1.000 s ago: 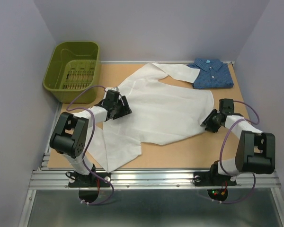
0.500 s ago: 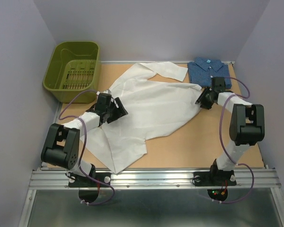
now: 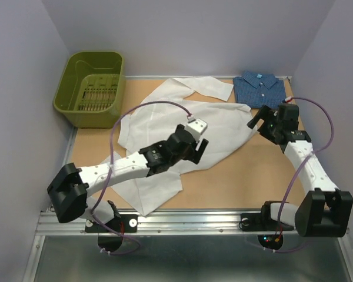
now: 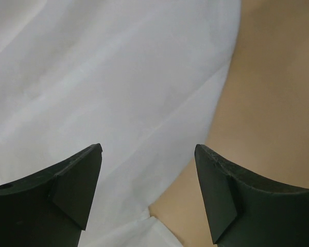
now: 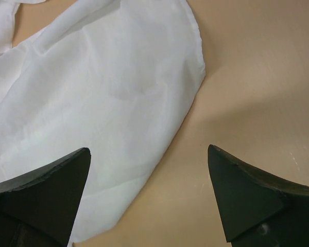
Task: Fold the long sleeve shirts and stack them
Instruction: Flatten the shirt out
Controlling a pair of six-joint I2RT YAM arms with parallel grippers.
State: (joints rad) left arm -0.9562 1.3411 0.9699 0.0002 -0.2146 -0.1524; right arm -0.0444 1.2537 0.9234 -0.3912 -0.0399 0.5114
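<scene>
- Spread loosely over the middle of the counter (image 3: 241, 182): white shirt (image 3: 223, 126), thin and creased, not folded.
- Long axis on a diagonal, from the near-left corner by the left arm's base up toward the far right.
- Far end bent over into a flap that reaches toward the blue shirt (image 3: 259, 91); collar not to be made out, so cannot tell which end is the neck.
- Right edge rounded, with bare counter beside it in both wrist views.
- Folded into a compact rectangle in the far-right corner: blue shirt, finely patterned, lying just beside the white shirt's far flap.
- Collar toward the far wall, button placket running toward the near side.
- Small light-blue tag inside that collar; too small to read any writing.
- Left claw (image 3: 199, 151) stretched out over the middle of the white shirt, jaws spread wide, nothing between them; white cloth and its edge below in the wrist view (image 4: 148, 154).
- Right claw (image 3: 259, 119) near the shirt's right edge, close to the near side of the blue shirt, jaws wide apart and empty; cloth edge and bare counter below (image 5: 148, 154).
- Green basket (image 3: 91, 82) at the far left, close beside the white shirt, well apart from the blue one.
</scene>
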